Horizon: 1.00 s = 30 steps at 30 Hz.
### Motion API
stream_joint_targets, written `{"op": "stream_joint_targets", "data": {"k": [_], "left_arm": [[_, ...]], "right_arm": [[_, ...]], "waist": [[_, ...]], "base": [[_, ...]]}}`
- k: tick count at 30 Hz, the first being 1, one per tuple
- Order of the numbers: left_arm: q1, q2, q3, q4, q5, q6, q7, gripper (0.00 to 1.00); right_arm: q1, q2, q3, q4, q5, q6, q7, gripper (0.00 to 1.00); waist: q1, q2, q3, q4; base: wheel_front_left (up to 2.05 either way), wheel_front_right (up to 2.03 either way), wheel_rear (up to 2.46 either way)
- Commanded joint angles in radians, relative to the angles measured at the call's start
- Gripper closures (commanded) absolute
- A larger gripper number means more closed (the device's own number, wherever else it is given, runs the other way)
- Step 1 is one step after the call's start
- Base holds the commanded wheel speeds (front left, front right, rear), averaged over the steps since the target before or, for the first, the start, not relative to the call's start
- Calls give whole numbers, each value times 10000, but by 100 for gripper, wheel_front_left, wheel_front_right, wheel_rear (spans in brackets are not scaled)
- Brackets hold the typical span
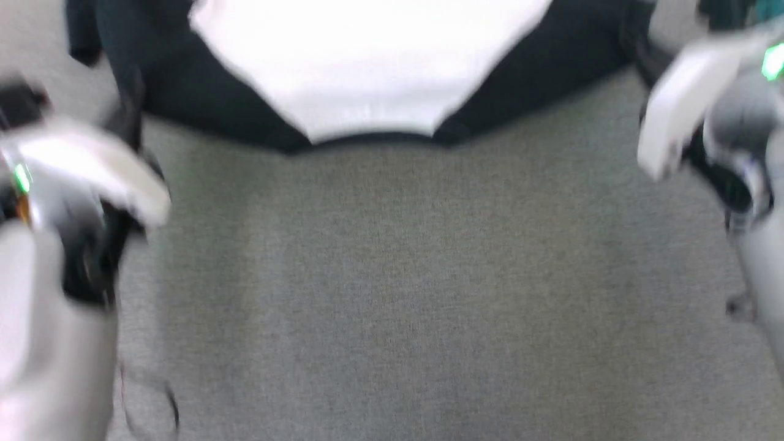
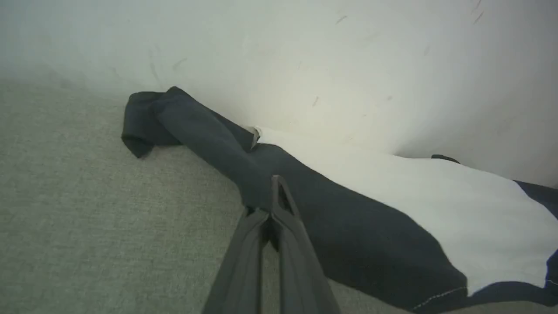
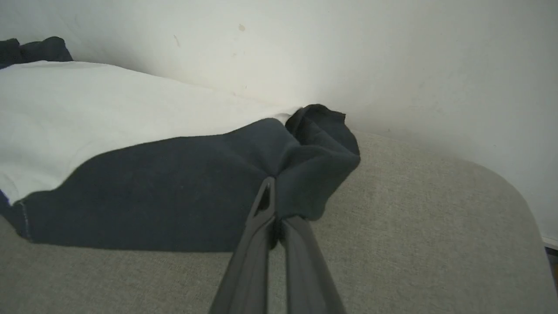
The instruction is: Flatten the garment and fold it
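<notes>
Two grippers, both clenched.

Item 1, garment point(image 1: 367, 61): it is held up between the two grippers, spread above a grey woven surface point(image 1: 392, 275) along the foot of a white wall point(image 2: 305, 52). Whether it touches the wall cannot be confirmed. The middle is white and mostly flat. Black sleeve fabric flanks it on both sides. A curved black neck band lies on the edge away from the wall.

Item 2, left gripper point(image 2: 279, 192): the fingers are pressed together with no gap. The tips are at the black fabric's edge on the side away from the wall. Cloth is pinched between them. Beyond the tips the sleeve runs toward the wall, and its end is folded over close to the wall's foot.

Item 3, right gripper point(image 3: 267, 192): the fingers are pressed together and grasp black fabric of the garment. Creases gather to the tips, and the sleeve bunches in a lump between the tips and the wall.

Item 4, head view: it is blurred. Pale arm casings with green lights stand at both ends of the garment, on the side away from the wall. The surface between them is bare.
</notes>
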Motion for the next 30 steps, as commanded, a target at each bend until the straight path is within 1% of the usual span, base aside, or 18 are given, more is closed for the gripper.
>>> {"op": "stream_joint_targets", "data": {"k": [1,5,8,14,18,23,26,30], "left_arm": [[495,108,22,-294,-38,79,111,100],[2687,110,16,-1660,-199,497,703,100],[4087,-135,100,-2602,-539,732,887,100],[6285,-499,-88,-3610,-905,1008,1223,100],[7125,-542,-253,-3822,-907,1164,1421,100],[7725,-644,-435,-3851,-980,1325,1647,100],[7982,-690,-516,-3839,-996,1425,1742,100],[8166,-742,-584,-3646,-879,1504,1622,100]], "right_arm": [[422,-114,-115,-259,88,-23,98,100],[2372,-163,-664,-1374,171,-23,592,100],[3620,-44,-1144,-2172,-72,-23,907,100],[5578,271,-1891,-3412,-681,-23,1750,100],[6734,557,-2455,-4193,-1086,-23,2435,100],[7874,1003,-2897,-4942,-1607,-23,3032,100],[8427,1359,-3070,-4970,-1846,-23,3161,100],[8935,1864,-3267,-4627,-2063,-23,2955,100]], "waist": [[3,0,-857,80],[3,0,-1388,105],[3,0,-1615,86],[3,0,-1978,109],[3,0,-2132,188],[3,0,-2191,201],[3,0,-2178,198],[3,0,-2171,191]], "base": [[0,0,0],[0,0,0],[0,0,0],[0,0,0],[0,0,0],[0,0,0],[0,0,0],[0,0,0]]}}
